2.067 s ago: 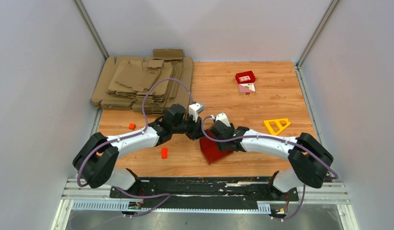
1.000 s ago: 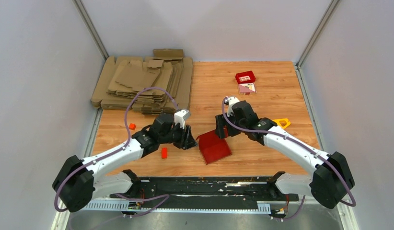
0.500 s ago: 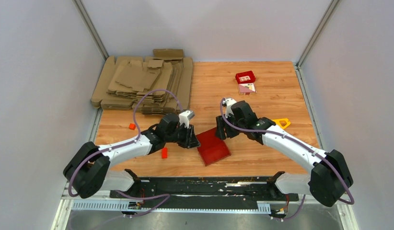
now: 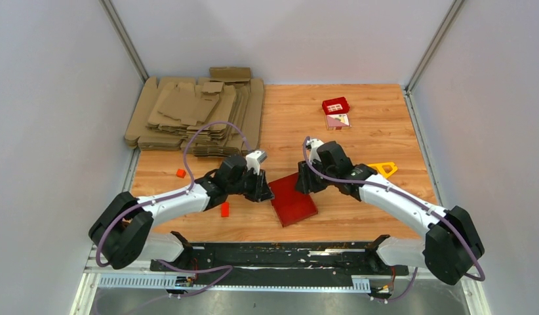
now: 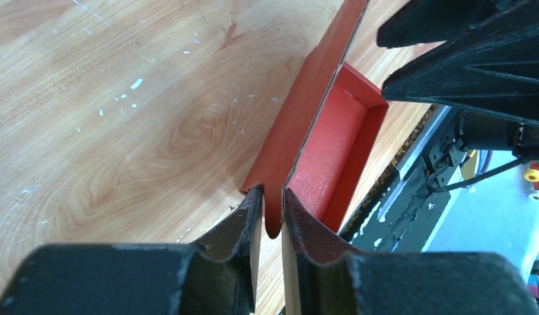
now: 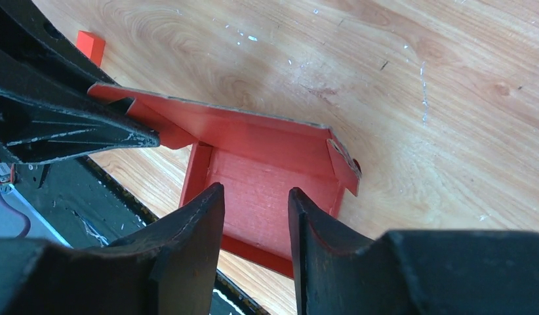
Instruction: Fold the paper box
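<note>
The paper box (image 4: 293, 201) is bright red thin card, lying near the table's front middle with its walls partly raised. My left gripper (image 4: 267, 193) is at its left edge, shut on a flap of the box (image 5: 280, 164); the flap stands upright between the fingertips (image 5: 254, 203). My right gripper (image 4: 299, 185) is at the box's far right corner, jaws open with nothing between them, hovering over the box's inner floor (image 6: 273, 190). The lid panel (image 6: 240, 125) tilts up behind it.
A stack of brown cardboard sheets (image 4: 195, 111) lies at the back left. A small red tile and card (image 4: 336, 110) sit at the back right, a yellow triangle (image 4: 381, 169) just behind my right arm. Small orange blocks (image 4: 224, 209) (image 4: 180, 173) lie at the left.
My left gripper has stayed closed on the box's left flap. My right gripper rose at the box's far corner. The box lies flatter and slightly shifted.
</note>
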